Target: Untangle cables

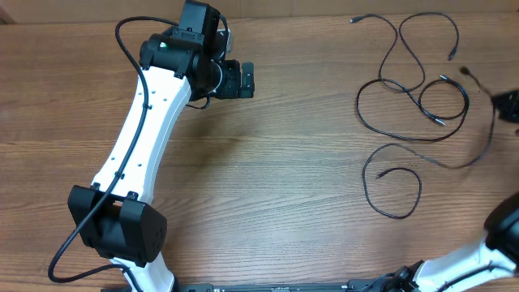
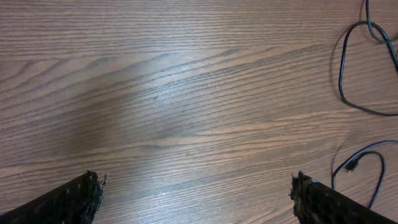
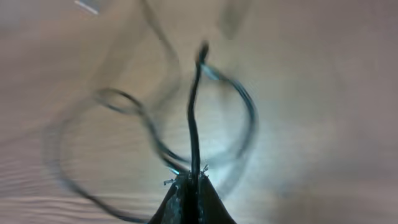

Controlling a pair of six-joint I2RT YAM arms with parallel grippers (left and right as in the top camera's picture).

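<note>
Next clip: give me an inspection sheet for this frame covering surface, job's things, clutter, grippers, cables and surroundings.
Surface: wooden table, no marks seen.
Job's things: thin black cables lie in loose, overlapping loops on the table's right side, with plug ends showing.
Clutter: nothing seen.
Grippers: left gripper is open over bare wood and holds nothing. Right gripper is shut on one of the cables, which runs up out of its tips; that view is blurred.
Cables: arm wire loops off the left arm, apart from the job's cables.
Surroundings: nothing seen.
</note>
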